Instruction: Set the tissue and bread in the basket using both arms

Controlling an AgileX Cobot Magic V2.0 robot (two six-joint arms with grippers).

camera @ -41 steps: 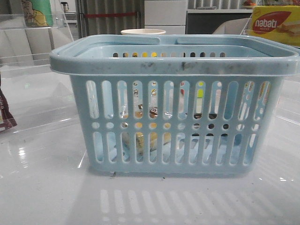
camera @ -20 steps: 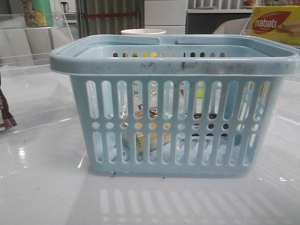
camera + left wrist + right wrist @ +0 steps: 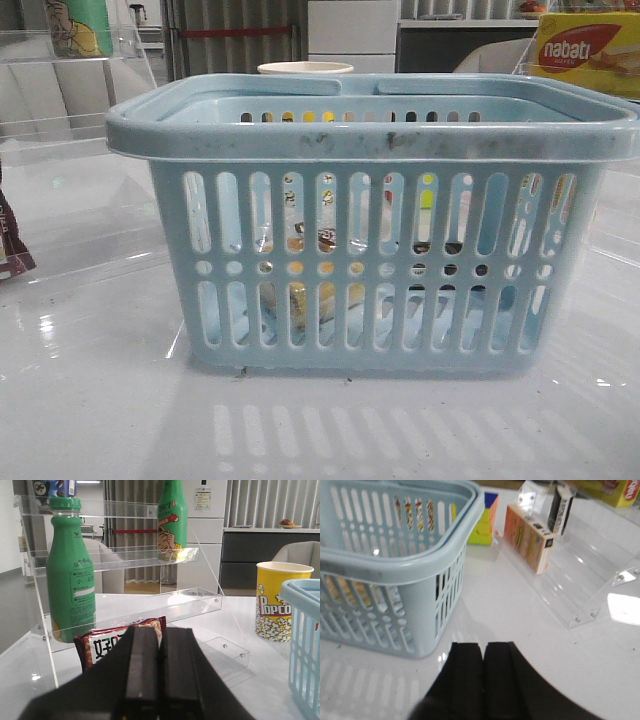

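Observation:
The light-blue basket (image 3: 370, 135) stands in the middle of the table, and it also shows in the right wrist view (image 3: 395, 565). Through its slots I see a golden-brown thing with a dark band, which looks like the bread (image 3: 300, 300). Something pale lies beside it on the basket floor; I cannot tell whether it is the tissue. My left gripper (image 3: 160, 630) is shut and empty, left of the basket's rim (image 3: 302, 587). My right gripper (image 3: 482, 647) is shut and empty, low over the table beside the basket's right side. Neither gripper shows in the front view.
A dark-red snack pack (image 3: 107, 642) lies just past the left fingers, below a clear shelf (image 3: 125, 560) with green bottles (image 3: 70, 575). A popcorn cup (image 3: 280, 600) stands behind the basket. An orange box (image 3: 530, 537) and a clear stand (image 3: 590, 580) are to the right. A nabati box (image 3: 590, 50) is far right.

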